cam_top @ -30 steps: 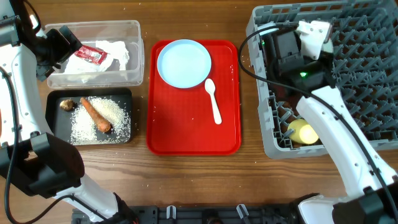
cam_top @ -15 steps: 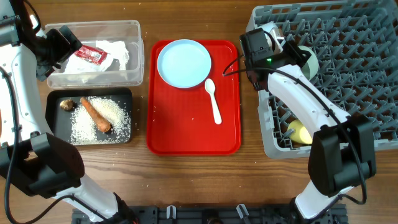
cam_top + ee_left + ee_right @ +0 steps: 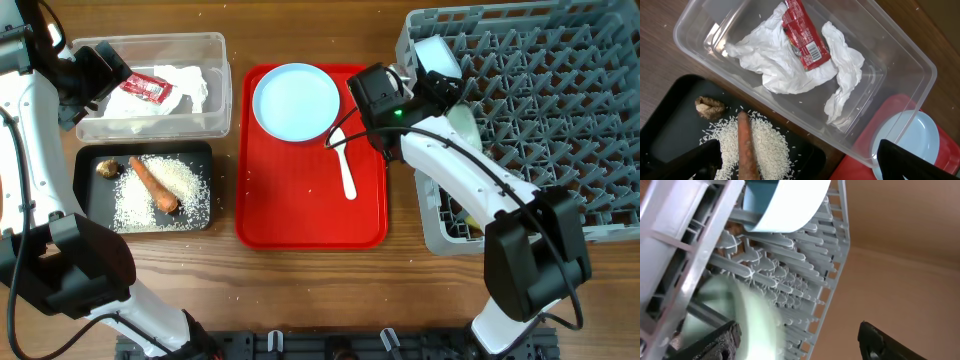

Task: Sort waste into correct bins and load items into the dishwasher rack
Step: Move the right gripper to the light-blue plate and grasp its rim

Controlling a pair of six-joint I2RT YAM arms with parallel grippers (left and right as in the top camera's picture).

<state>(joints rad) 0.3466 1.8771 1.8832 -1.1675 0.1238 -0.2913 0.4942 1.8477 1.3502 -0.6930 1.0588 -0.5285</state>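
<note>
Overhead view of a wooden table. Nearest the robot, at 9 o'clock, a black tray [image 3: 95, 200] held loose white rice grains [image 3: 185, 180], an orange carrot piece [image 3: 153, 185] lying on the rice, and a small brown food lump [image 3: 109, 168] at the tray's 11 o'clock corner. At centre, a red serving tray [image 3: 310, 215] carried a white spoon [image 3: 344, 165] and, at its 12 o'clock end, a pale blue plate [image 3: 296, 102]. Farther off, at 10 o'clock, a clear tub [image 3: 216, 90] contained a crumpled white napkin [image 3: 190, 82] with a red wrapper [image 3: 147, 89] on top. The left gripper [image 3: 799, 150] hovered above the tub, fingers spread wide, holding nothing. At 2 o'clock, the grey dishwasher rack [image 3: 560, 130] held a pale blue bowl [image 3: 785, 205] and a blurred pale green bowl [image 3: 760, 325]. The right gripper [image 3: 799, 330] was at the rack's 9 o'clock wall, fingers apart and empty.
</note>
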